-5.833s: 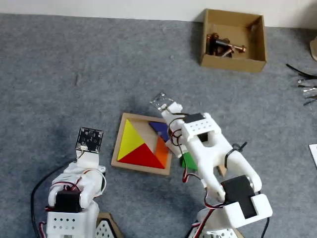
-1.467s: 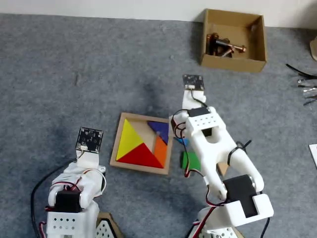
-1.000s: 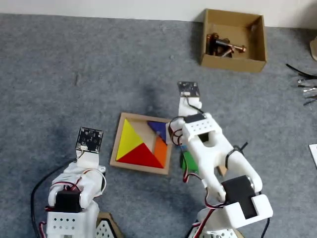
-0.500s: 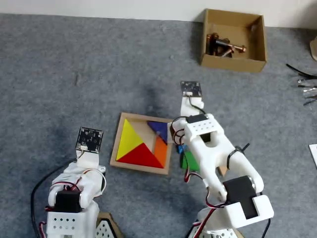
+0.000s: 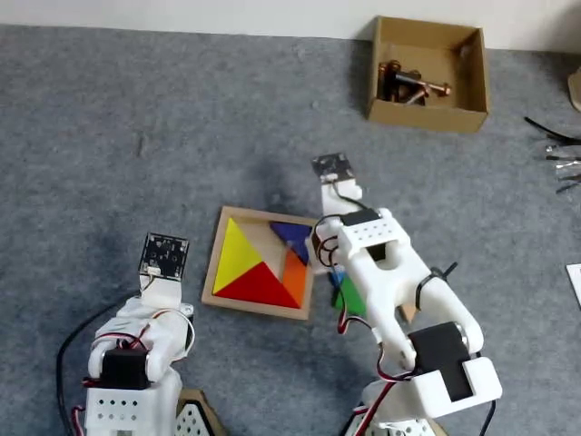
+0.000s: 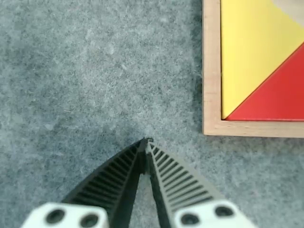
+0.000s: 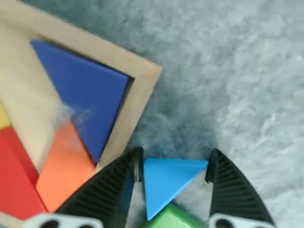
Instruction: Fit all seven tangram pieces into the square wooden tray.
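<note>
Pinching the light blue triangle [image 7: 166, 183] by one tip, the right gripper [image 7: 175, 156] risks it pivoting and snagging the tray [image 7: 142, 90] rim; the left gripper [image 6: 145, 142] sits closed, empty.

A cardboard box [image 5: 427, 118] of copper-coloured parts [image 5: 408, 84] sits on grey carpet [image 5: 136, 118].

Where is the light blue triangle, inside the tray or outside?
Outside. The light blue triangle sits on the carpet beyond the tray rim, clasped by the right end effector.
</note>
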You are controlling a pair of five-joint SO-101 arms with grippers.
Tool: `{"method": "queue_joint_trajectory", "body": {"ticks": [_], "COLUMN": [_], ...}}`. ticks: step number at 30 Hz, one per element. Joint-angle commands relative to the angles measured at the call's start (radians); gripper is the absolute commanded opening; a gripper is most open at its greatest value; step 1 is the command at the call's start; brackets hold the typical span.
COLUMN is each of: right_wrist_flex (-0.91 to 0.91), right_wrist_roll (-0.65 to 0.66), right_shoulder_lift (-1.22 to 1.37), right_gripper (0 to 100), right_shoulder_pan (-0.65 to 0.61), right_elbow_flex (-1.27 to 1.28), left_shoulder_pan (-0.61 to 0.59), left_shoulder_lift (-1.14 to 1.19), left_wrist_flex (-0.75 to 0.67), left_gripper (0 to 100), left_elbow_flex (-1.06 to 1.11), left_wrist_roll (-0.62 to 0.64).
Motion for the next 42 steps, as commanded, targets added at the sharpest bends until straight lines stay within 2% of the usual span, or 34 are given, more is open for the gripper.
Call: {"method": "queue_joint_trajectory", "body": {"ticks": [1,4,8,13,17,21,26,28,37,42], "right_wrist_flex": [0.007,0.007,0.007,0.007,0.079,0.209,0.318,0.318,0.311,0.311], "right_wrist_roll": [0.167,0.295,0.367,0.552,0.654,0.695,0.684,0.609,0.103,-0.072], "right_shoulder_lift": [-0.008,-0.008,-0.007,-0.007,-0.012,-0.008,-0.008,-0.012,-0.007,-0.007], "right_gripper": [21.3,21.3,21.4,21.4,21.7,21.7,21.7,21.7,21.7,21.7], "right_shoulder_pan": [-0.018,-0.016,-0.036,-0.039,-0.044,-0.056,-0.056,-0.054,-0.054,-0.039], "right_elbow_flex": [-0.008,-0.01,-0.025,-0.035,-0.051,-0.142,-0.254,-0.274,-0.282,-0.271], "left_shoulder_pan": [-0.01,-0.01,-0.01,-0.01,-0.01,-0.01,-0.01,-0.01,-0.01,-0.01], "left_shoulder_lift": [-0.005,-0.005,-0.005,-0.005,-0.005,-0.005,-0.005,-0.005,-0.005,-0.005], "left_wrist_flex": [0.005,0.005,0.005,0.005,0.005,0.005,0.005,0.005,0.005,0.005], "left_gripper": [1,1,1,1,1,1,1,1,1,1], "left_elbow_flex": [0.019,0.019,0.019,0.019,0.019,0.019,0.019,0.019,0.019,0.019], "left_wrist_roll": [-0.009,-0.009,-0.009,-0.009,-0.009,-0.009,-0.009,-0.009,-0.009,-0.009]}}
